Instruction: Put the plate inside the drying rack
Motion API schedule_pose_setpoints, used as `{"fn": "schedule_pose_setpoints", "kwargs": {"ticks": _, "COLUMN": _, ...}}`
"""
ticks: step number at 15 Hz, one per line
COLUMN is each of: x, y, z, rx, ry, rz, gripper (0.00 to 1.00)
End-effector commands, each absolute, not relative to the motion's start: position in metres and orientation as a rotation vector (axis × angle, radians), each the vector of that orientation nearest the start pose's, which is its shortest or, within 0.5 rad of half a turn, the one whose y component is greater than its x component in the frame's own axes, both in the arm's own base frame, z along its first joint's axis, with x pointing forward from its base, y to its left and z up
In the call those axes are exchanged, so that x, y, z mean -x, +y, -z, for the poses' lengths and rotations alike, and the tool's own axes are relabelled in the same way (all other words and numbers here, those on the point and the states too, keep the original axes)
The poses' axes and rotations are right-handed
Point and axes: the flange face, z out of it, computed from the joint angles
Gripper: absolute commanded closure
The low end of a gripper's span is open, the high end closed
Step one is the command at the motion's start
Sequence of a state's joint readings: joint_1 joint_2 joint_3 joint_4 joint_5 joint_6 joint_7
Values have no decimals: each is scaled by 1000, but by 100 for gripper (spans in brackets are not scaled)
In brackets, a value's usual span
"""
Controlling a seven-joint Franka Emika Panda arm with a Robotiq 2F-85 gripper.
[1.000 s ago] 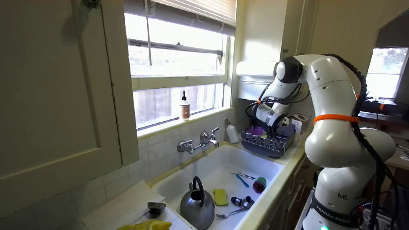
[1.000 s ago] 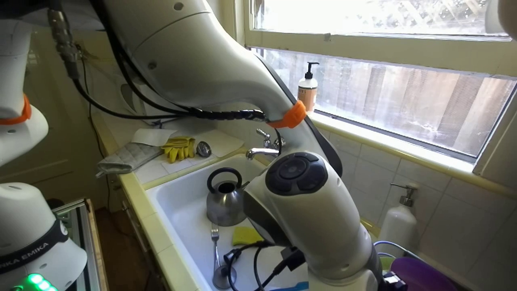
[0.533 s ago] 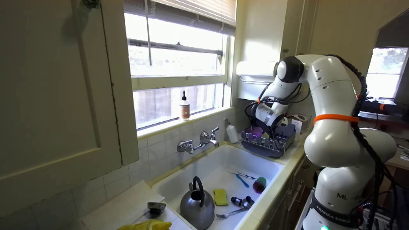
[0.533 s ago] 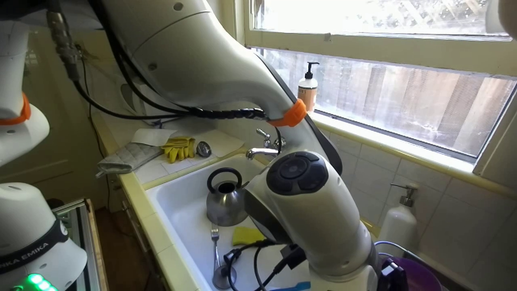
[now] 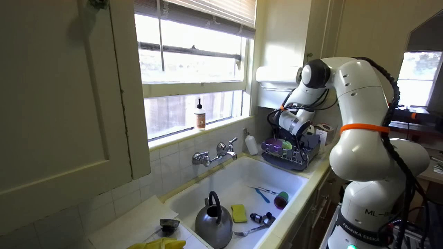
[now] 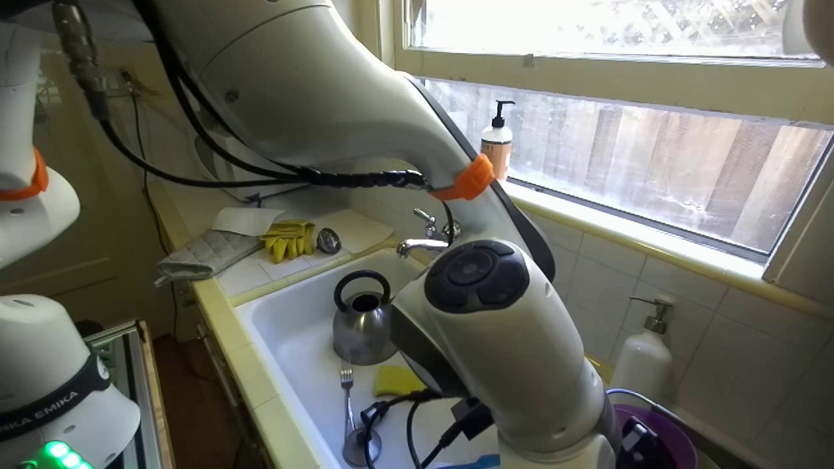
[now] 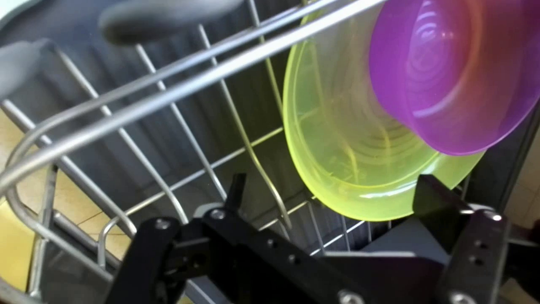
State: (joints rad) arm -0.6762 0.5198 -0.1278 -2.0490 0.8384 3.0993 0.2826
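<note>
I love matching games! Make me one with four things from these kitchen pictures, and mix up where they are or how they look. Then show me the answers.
Things:
1. Kettle
2. Bottle with an orange label
3. Purple dish
4. Gripper

Where or how:
A. Jaws apart, gripping nothing
B. In the drying rack
C. In the sink
D. On the window sill

Right pairs: 1-C, 2-D, 3-B, 4-A

A rounded, grey-metal, black-handled kettle stands in the white rectangular sink, near a rectangular yellow sponge. A white, orange-labelled pump bottle stands on the pale windowsill; yellow gloves lie on the white-tiled counter.
</note>
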Motion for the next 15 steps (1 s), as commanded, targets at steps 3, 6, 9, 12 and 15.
{"fn": "schedule_pose_setpoints", "kwargs": {"ticks": 3, "x": -357, "y": -489, "z": -266, "rx": 1808, "ry": 2355, "rz": 729, "gripper": 0}}
{"fn": "schedule_pose_setpoints", "kwargs": {"ticks": 6, "x": -348, "y": -496, "z": -285, "rx": 1933, "ry": 2258, "rz": 604, "gripper": 0}}
{"fn": "schedule_pose_setpoints", "kwargs": {"ticks": 9, "x": -344, "y": -500, "z": -306, "rx": 2079, "ry": 2129, "rz": 516, "gripper": 0}}
{"fn": "schedule_pose_setpoints", "kwargs": {"ticks": 12, "x": -342, "y": -498, "z": -325, "rx": 2218, "ry": 2007, "rz": 497, "gripper": 0}}
{"fn": "schedule_pose_setpoints", "kwargs": {"ticks": 15, "x": -345, "y": -490, "z": -342, "rx": 2368, "ry": 1852, "rz": 526, "gripper": 0}}
